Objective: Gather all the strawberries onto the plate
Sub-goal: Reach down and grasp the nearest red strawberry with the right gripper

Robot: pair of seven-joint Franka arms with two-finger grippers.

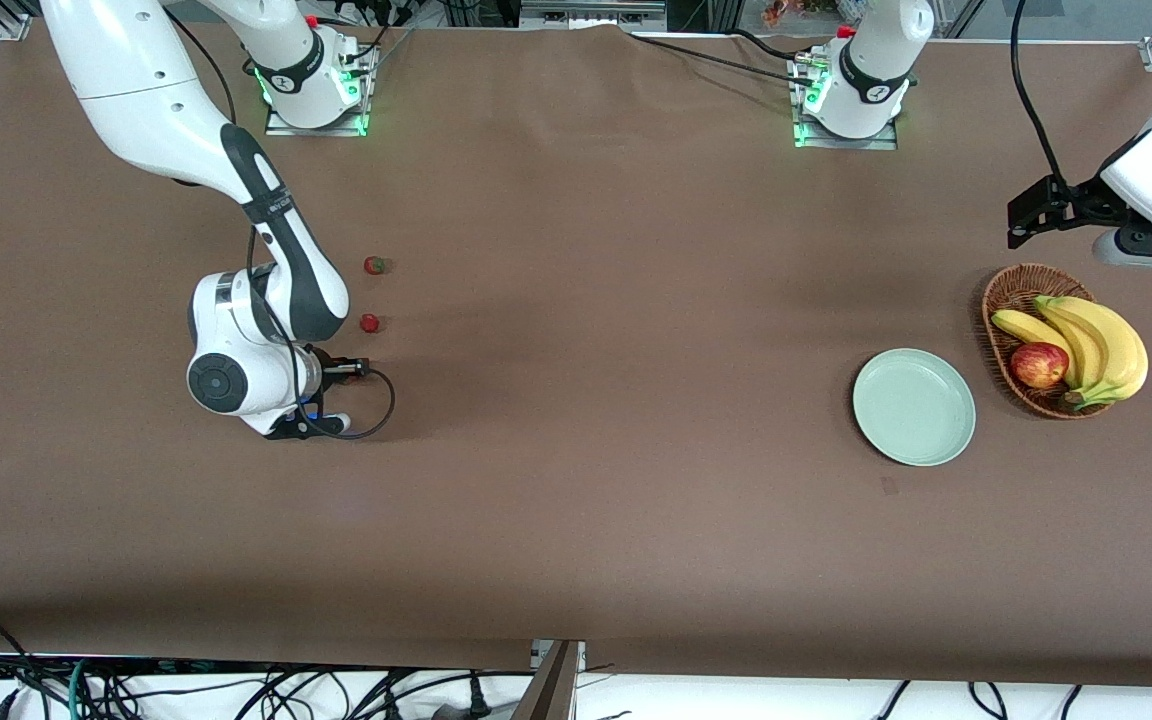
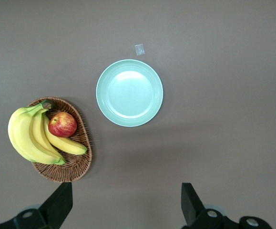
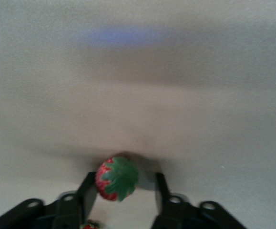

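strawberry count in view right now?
3. Two strawberries lie on the table at the right arm's end; the third strawberry sits between the right gripper fingers, one touching. None on the plate.

Three strawberries: two lie on the counter [image 1: 576, 500], at [image 1: 374, 265] and [image 1: 369, 323], and one [image 3: 116, 178] shows between the right pincer's fingers. One plate [image 1: 914, 407], one basket [image 1: 998, 310], one apple [image 1: 1039, 365], one banana bunch [image 1: 1096, 345].
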